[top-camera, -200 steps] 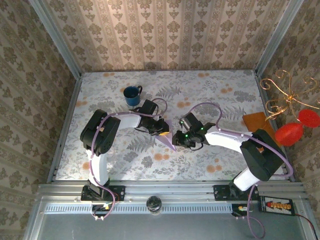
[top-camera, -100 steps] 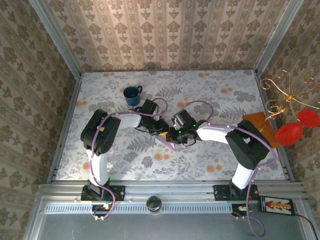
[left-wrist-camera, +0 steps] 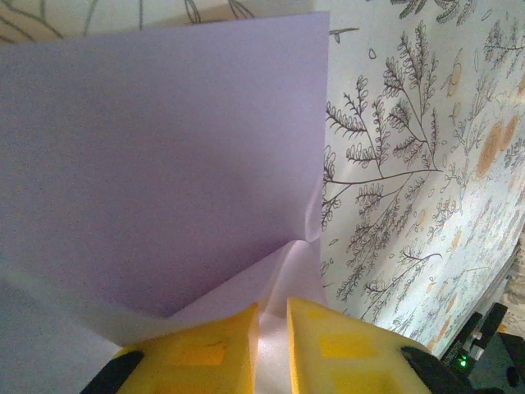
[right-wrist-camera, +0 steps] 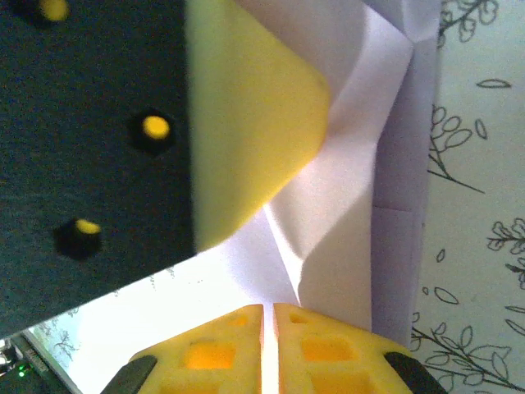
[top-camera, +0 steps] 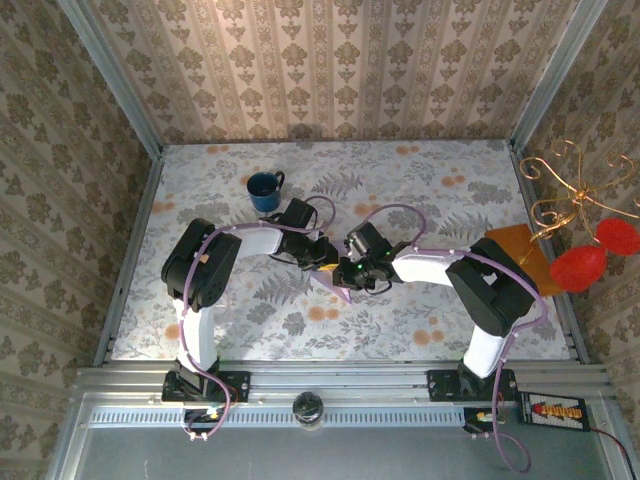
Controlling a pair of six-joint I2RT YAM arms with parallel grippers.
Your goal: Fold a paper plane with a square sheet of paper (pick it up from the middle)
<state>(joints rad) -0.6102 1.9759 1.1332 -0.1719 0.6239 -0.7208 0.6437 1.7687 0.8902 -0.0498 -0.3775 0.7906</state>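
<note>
Top view: the paper [top-camera: 338, 290] is held mid-bench, with a lilac corner poking out below both pincers. The left pincer [top-camera: 324, 262] and right pincer [top-camera: 347, 274] are crowded together there. Plenty of bare bench [top-camera: 420, 200] is free all round. The mug [top-camera: 265, 190] is parked well behind, and an orange board [top-camera: 512, 250] sits at the right edge. Patterned walls [top-camera: 330, 70] close in three sides.

Left wrist: the paper is pinched between nearly closed yellow fingers [left-wrist-camera: 205, 349]. A creased flap is spread ahead, its right edge against floral bench.

Right wrist: the fingers [right-wrist-camera: 328, 349] are pressed together on a paper edge, with the left pincer's finger just above.
</note>
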